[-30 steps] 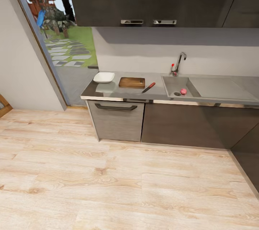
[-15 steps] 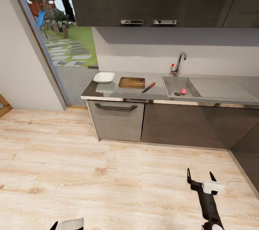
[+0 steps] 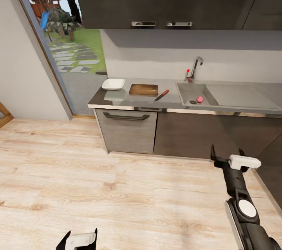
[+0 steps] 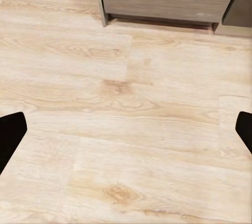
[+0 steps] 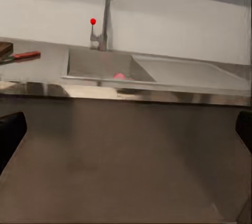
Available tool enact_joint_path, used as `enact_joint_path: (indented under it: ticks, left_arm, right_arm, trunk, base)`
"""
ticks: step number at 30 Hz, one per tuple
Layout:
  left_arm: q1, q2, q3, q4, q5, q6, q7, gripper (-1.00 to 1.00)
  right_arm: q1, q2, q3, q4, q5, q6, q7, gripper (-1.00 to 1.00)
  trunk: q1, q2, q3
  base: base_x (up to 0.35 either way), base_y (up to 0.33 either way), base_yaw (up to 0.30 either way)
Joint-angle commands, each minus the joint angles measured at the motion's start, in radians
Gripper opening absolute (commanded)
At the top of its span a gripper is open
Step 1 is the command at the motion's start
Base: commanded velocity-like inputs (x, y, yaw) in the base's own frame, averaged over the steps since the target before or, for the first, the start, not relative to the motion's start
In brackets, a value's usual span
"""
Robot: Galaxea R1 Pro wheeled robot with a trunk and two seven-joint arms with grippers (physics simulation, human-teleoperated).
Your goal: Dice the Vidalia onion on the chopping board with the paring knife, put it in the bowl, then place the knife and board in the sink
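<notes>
Your right gripper (image 3: 226,152) jaws spread wide, empty, facing the sink (image 3: 194,92) with the Vidalia onion (image 3: 199,99), your left gripper (image 3: 81,235) likewise open over the floor (image 3: 78,179), holding nothing.

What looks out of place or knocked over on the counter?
Nothing stands out. The bowl, board and knife lie flat on the counter, and the onion sits in the sink.

Open wood floor (image 3: 98,187) toward 12 o'clock; cabinet fronts (image 3: 196,134) block below the countertop (image 3: 117,101), air above it free
</notes>
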Motion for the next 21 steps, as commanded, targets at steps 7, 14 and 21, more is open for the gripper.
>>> enact_joint_path:
  ticks: [7,14,21]
  left_arm:
    - [0.000,0.001,-0.003,-0.002,0.009,0.002,0.005,1.00]
    - [0.000,0.001,-0.003,-0.002,0.009,0.005,0.005,1.00]
    - [0.000,0.002,-0.003,0.006,0.010,0.005,0.005,1.00]
  right_arm:
    - [0.097,0.161,0.004,-0.091,0.068,-0.265,-0.004,1.00]
    - [0.332,0.219,0.004,-0.094,0.283,-0.567,-0.006,1.00]
    - [0.488,0.219,0.004,-0.062,0.302,-0.732,-0.007,1.00]
  trunk:
    - [0.001,-0.002,-0.002]
    - [0.001,-0.002,-0.002]
    - [0.001,-0.002,-0.002]
  base:
    - [0.000,0.000,0.000]
    - [0.000,0.000,0.000]
    - [0.000,0.000,0.000]
